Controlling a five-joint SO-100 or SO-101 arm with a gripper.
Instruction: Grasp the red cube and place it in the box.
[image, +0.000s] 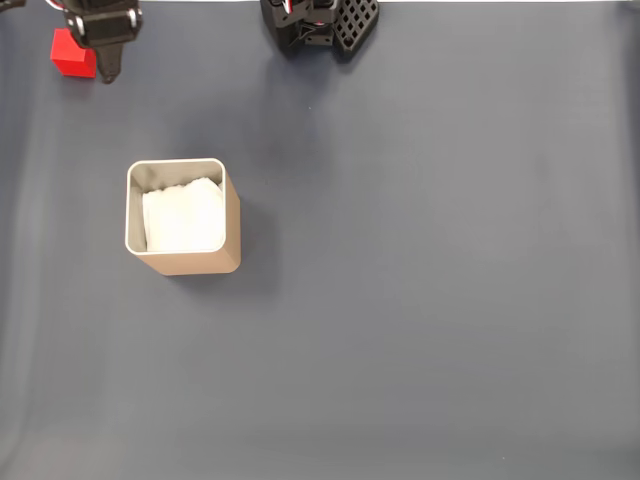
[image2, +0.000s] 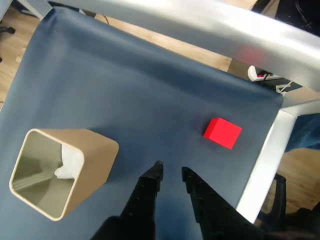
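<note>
In the wrist view the black two-finger gripper (image2: 172, 170) is nearest, its jaws a narrow gap apart and holding nothing. The tan square box (image2: 95, 156) stands at left, the small bright-red cube (image2: 222, 133) lies beyond on the dark blue mat (image2: 125, 85)

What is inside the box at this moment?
The box holds white padding, bunched against one wall in the wrist view. The red cube lies outside on the mat. The padding hides whatever is beneath it.

The black claw (image2: 171, 171) hangs above the surface, its two fingers slightly parted and holding nothing.
</note>
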